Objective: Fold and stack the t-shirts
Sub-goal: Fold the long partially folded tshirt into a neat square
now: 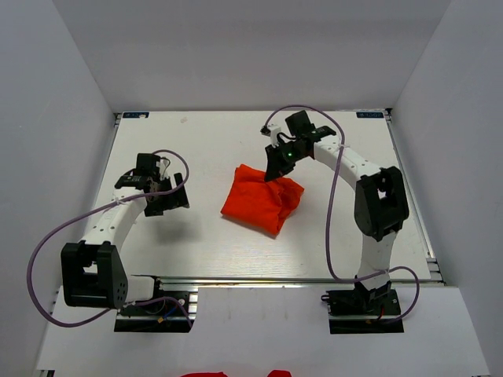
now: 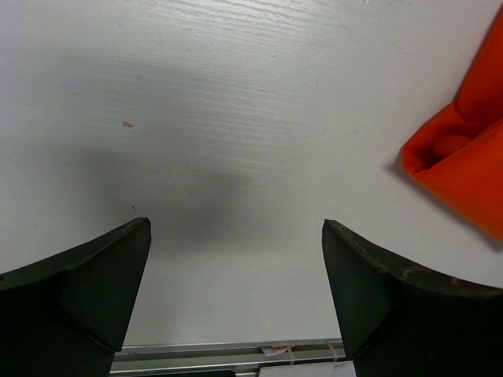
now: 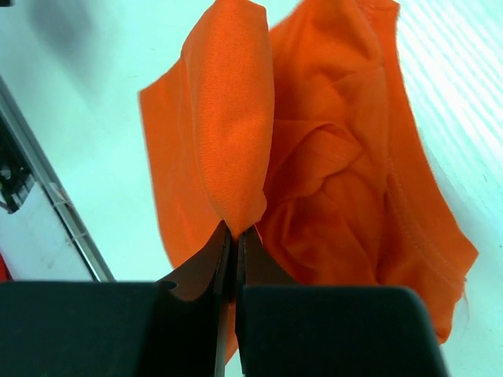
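Note:
One orange-red t-shirt [image 1: 262,198] lies bunched in the middle of the white table. My right gripper [image 1: 275,171] sits over its far edge, shut on a pinched fold of the t-shirt [image 3: 236,141], with the rest of the cloth hanging crumpled beneath. My left gripper [image 1: 167,200] hovers to the left of the shirt, apart from it, open with only bare table between its fingers [image 2: 110,275]. A corner of the t-shirt [image 2: 464,149] shows at the right edge of the left wrist view.
More orange-red cloth [image 1: 206,374] peeks in at the bottom edge, below the table's front. A metal rail [image 1: 299,280] runs along the table's near edge. White walls close in the table on three sides. Purple cables [image 1: 333,196] loop off both arms.

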Action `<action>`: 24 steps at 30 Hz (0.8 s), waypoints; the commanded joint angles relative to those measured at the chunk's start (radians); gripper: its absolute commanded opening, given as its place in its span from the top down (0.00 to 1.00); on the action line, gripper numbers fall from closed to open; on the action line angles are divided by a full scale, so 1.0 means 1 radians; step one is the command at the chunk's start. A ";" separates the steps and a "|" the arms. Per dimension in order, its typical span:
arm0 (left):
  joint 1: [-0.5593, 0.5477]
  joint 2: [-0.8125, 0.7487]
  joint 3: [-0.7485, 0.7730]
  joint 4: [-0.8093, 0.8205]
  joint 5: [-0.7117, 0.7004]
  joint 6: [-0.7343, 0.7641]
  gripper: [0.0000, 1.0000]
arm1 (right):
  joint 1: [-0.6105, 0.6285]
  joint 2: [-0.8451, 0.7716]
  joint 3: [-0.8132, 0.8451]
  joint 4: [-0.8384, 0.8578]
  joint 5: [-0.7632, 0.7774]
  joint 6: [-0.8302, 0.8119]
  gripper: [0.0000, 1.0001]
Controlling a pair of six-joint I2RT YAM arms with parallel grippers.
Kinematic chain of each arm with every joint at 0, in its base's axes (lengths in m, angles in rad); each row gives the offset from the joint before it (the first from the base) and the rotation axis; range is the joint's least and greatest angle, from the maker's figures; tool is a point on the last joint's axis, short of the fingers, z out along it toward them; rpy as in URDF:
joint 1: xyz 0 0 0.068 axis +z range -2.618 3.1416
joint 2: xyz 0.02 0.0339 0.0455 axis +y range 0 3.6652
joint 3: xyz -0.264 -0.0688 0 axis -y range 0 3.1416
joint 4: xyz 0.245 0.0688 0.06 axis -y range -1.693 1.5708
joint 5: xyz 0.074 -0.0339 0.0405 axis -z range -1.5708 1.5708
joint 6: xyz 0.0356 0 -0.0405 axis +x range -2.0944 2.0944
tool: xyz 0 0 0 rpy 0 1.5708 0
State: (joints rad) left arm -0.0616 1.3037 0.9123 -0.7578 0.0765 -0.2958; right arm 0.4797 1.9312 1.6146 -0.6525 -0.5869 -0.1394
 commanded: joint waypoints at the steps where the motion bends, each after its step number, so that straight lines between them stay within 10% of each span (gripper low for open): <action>1: 0.005 -0.003 0.039 0.031 0.046 0.015 0.00 | -0.032 0.023 0.056 0.008 -0.002 -0.034 1.00; 11: -0.007 0.063 0.111 0.051 0.107 0.043 0.00 | -0.095 0.080 0.056 0.007 0.009 -0.011 0.90; 14: -0.007 0.087 0.122 0.075 0.152 0.043 0.00 | -0.113 0.071 0.054 0.010 -0.010 0.006 0.69; 17: -0.007 0.111 0.143 0.087 0.192 0.043 0.00 | -0.125 0.074 0.062 0.014 0.014 0.015 0.13; 24: -0.017 0.190 0.200 0.208 0.388 0.063 0.00 | -0.139 0.032 0.156 -0.024 0.145 0.026 0.10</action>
State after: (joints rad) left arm -0.0727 1.4677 1.0630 -0.6403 0.3149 -0.2543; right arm 0.3466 2.0155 1.7184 -0.6590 -0.4942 -0.1261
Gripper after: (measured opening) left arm 0.996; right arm 0.902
